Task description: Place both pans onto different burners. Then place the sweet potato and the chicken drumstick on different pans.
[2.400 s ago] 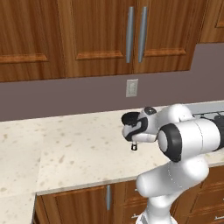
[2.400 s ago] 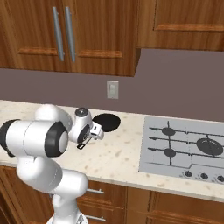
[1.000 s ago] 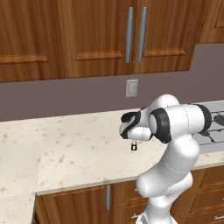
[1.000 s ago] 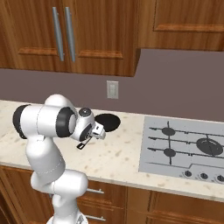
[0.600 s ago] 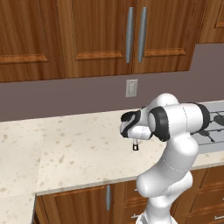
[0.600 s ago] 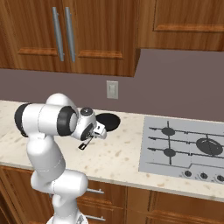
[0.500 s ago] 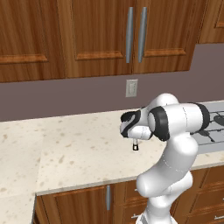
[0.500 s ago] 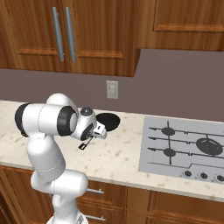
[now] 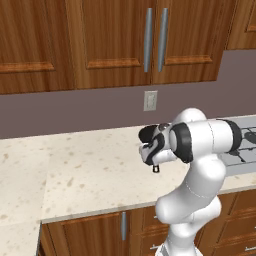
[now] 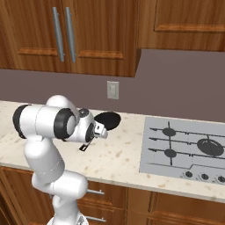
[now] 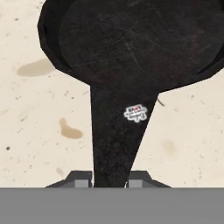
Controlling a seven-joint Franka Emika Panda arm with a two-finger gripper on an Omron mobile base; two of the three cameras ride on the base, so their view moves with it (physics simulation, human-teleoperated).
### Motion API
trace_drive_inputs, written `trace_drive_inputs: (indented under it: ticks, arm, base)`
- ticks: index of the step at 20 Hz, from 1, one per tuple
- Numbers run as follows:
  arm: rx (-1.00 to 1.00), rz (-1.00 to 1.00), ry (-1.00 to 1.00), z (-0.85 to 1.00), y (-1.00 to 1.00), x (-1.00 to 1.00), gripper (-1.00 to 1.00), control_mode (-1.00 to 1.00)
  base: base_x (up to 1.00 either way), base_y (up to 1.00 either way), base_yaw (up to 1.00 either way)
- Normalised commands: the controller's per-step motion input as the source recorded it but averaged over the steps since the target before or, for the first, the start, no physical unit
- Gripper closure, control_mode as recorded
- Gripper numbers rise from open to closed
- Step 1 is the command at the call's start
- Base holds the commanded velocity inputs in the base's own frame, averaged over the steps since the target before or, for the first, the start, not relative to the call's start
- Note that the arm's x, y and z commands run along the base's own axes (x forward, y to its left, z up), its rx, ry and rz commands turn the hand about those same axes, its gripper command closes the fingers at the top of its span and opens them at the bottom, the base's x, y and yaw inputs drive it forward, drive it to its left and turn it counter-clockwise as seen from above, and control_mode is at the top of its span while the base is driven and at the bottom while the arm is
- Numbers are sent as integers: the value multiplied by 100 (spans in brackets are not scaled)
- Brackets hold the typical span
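Observation:
One black pan (image 11: 131, 39) lies on the counter with its long handle (image 11: 114, 140) running down between my fingertips. My gripper (image 11: 109, 181) is shut on that handle. From the right base view the same pan (image 10: 108, 119) sits near the wall, just past my gripper (image 10: 93, 133). In the left base view my gripper (image 9: 152, 158) hangs over the counter. A larger bare burner sits on the right-hand side of the cooktop (image 10: 154, 162). Two bare burners (image 10: 169, 131) stand on its left side. The sweet potato and the chicken drumstick are out of view.
A beige speckled counter (image 10: 118, 158) runs along a brown backsplash with a wall outlet (image 10: 113, 90). Wooden cabinets (image 10: 61, 35) hang above. Small knobs (image 10: 196, 176) line the cooktop's front. The counter (image 9: 75, 175) stretches away to the left.
The jaws have closed onto the pan's handle. The arm and the pan have shifted slightly over the last second.

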Motion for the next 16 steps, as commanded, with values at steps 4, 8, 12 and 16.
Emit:
trace_drive_inputs:
  ticks: [4,8,12,16]
  arm:
    - [-2,0,1,49,-14,-22,100,-100]
    - [0,1,7,54,-30,-29,100,-100]
    - [5,0,19,67,-39,-33,100,-100]
    - [1,0,28,98,-26,-34,100,-100]
  base:
    - [0,0,0]
    - [0,0,0]
    - [0,0,0]
    - [0,0,0]
